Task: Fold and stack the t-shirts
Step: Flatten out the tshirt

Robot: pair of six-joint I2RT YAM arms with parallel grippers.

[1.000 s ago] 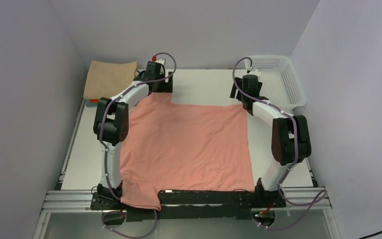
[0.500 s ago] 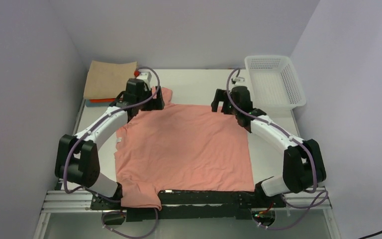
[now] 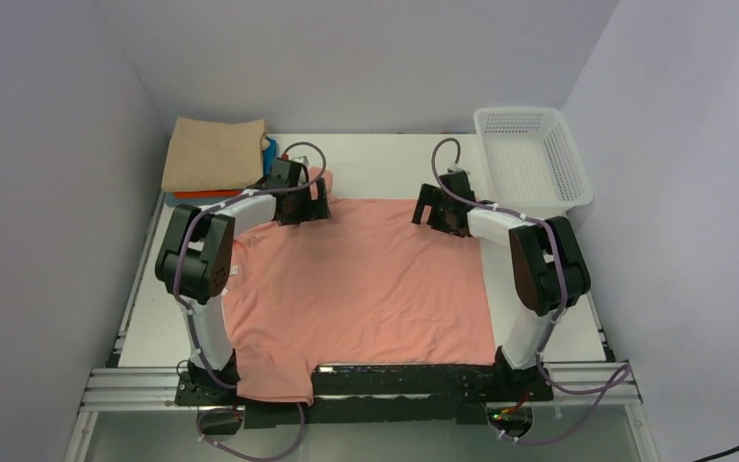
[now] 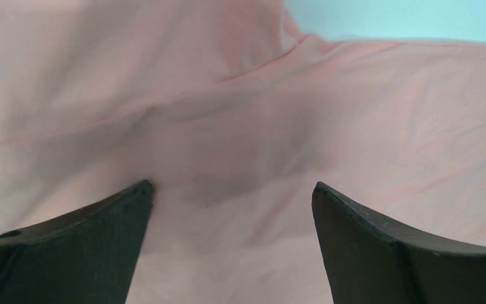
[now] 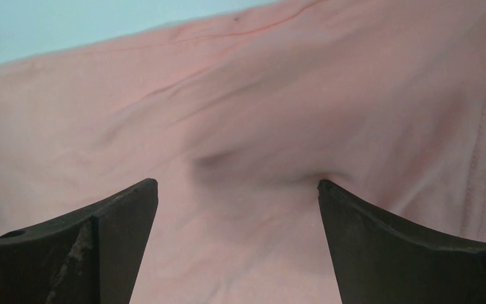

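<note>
Left of the basket [image 3: 577,159], the pink shirt [image 3: 366,284] is lying spread flat on the desk [image 3: 385,159], with the folded shirts [image 3: 214,154] beyond it from the basket. We are holding the left fingers [image 3: 306,208] and right fingers [image 3: 435,212] wide apart, clamping nothing, over the shirt edge level with the basket's near rim. We are judging it light, limp and quick to wrinkle, so pinching that edge at both points is looking best.

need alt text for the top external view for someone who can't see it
A salmon-pink cloth t-shirt lies spread across the white table, with the open left gripper and open right gripper low over its far edge. A folded tan shirt sits at the back left; a white plastic mesh basket at the back right.
</note>
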